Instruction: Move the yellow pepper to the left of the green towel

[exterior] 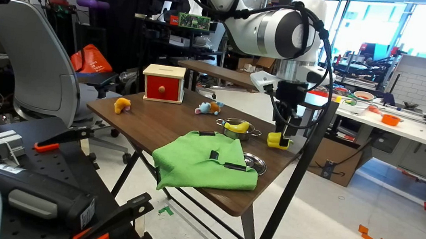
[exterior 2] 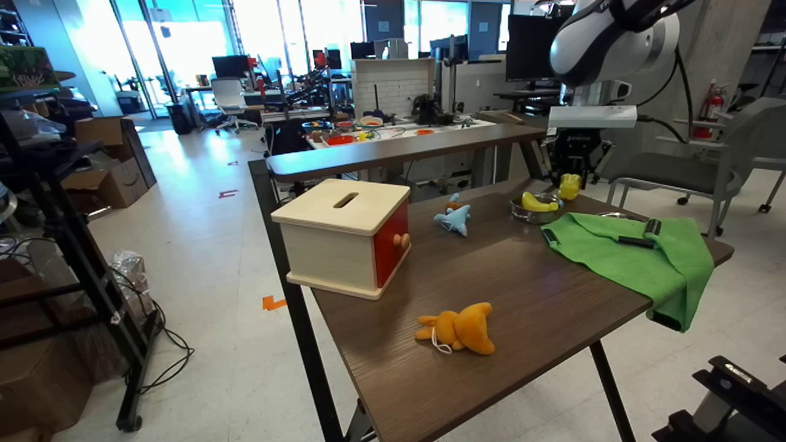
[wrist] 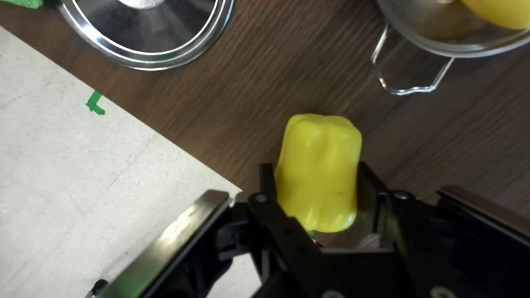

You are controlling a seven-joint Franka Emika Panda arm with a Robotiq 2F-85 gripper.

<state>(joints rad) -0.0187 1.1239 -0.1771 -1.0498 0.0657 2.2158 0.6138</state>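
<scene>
The yellow pepper (exterior: 275, 140) lies on its side between the fingers of my gripper (wrist: 314, 165), near the table's edge. It also shows in an exterior view (exterior 2: 570, 187) and in the wrist view (wrist: 321, 182), its green stem end toward the palm. Both fingers touch its sides. It seems to be at or a little above the tabletop; I cannot tell which. The green towel (exterior: 199, 164) lies rumpled over a table corner, apart from the pepper. It also shows in an exterior view (exterior 2: 638, 258), and a scrap of it in the wrist view (wrist: 25, 3).
A steel pot (exterior: 231, 133) holding a yellow banana-like toy (exterior 2: 540, 202) stands beside the pepper. A metal lid (wrist: 145, 60) lies between pepper and towel. Black clips (exterior: 235, 166) lie on the towel. A red-fronted wooden box (exterior: 163, 87), a blue plush (exterior 2: 455, 219) and an orange plush (exterior 2: 466, 328) stand farther off.
</scene>
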